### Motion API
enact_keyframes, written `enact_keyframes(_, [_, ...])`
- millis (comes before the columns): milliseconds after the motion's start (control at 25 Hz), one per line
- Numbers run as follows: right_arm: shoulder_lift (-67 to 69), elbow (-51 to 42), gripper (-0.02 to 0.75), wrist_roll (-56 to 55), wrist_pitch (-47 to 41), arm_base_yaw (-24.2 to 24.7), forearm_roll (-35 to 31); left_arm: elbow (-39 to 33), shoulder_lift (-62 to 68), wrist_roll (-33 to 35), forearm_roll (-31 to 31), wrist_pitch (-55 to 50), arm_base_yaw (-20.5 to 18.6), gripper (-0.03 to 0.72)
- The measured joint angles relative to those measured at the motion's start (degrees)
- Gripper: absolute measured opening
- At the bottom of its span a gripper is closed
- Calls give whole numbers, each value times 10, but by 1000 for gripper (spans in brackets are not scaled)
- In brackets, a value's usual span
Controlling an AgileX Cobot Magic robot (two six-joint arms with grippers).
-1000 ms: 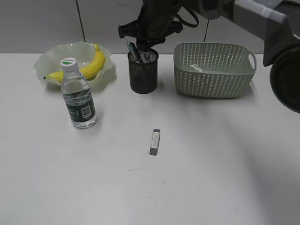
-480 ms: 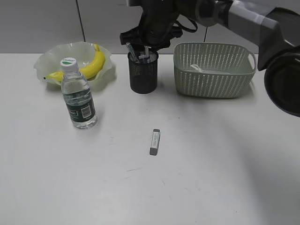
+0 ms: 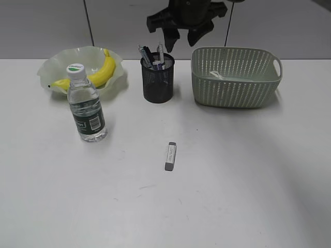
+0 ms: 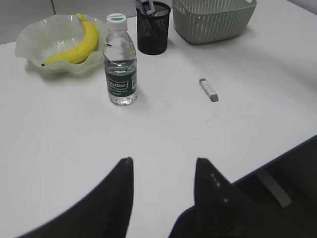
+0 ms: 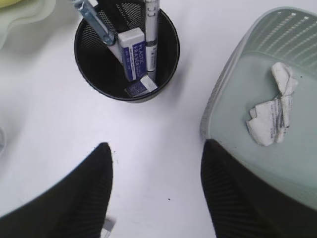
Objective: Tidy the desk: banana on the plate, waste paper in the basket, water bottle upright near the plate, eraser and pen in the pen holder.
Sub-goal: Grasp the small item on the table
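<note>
- Right gripper (image 3: 181,35) hangs in the air above the back edge of the desk (image 3: 232,181) in the exterior view, just behind the pen holder (image 3: 158,80); its two dark fingers are spread and nothing sits between them.
- Same view: the pen holder stands near the middle of the back edge with pens (image 3: 155,56) sticking up out of it. The basket (image 3: 235,77) sits to its right, a scrap of waste paper (image 3: 217,75) inside. The plate (image 3: 83,70) lies at the back left corner with the banana (image 3: 95,74) resting in it. The water bottle (image 3: 86,105) stands upright just in front of the plate. A grey eraser (image 3: 170,156) lies flat near the desk's centre, well apart from everything else.
- Left gripper (image 4: 162,186), seen from the left wrist, hovers over the front edge of the desk, its jaws parted and empty. Beyond it stand the bottle, the plate with the banana, the pen holder and the basket; the eraser (image 4: 208,89) lies alone on bare surface to the right.
- Right wrist view looks straight down: the released fingers (image 5: 89,193) frame bare desk. The pen holder (image 5: 127,49) holds three pens and a white-and-blue eraser block (image 5: 134,53). The crumpled waste paper (image 5: 272,111) lies on the basket floor (image 5: 257,158).
</note>
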State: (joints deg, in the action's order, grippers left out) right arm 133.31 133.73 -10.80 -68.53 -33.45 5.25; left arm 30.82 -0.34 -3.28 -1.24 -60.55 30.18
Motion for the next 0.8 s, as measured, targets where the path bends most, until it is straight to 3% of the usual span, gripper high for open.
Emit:
enact_keyframes(200, [-79,-24,454,45,-7,-13,-19,0,0,0,-1,0,0,309])
enact_keyframes(360, [-180,-97,454,49,-7,-20,-21,0,0,0,-1,0,0,309])
enact_keyframes(800, [-561,-547,454,53,-8,-22,-18,0,0,0,-1,0,0,309])
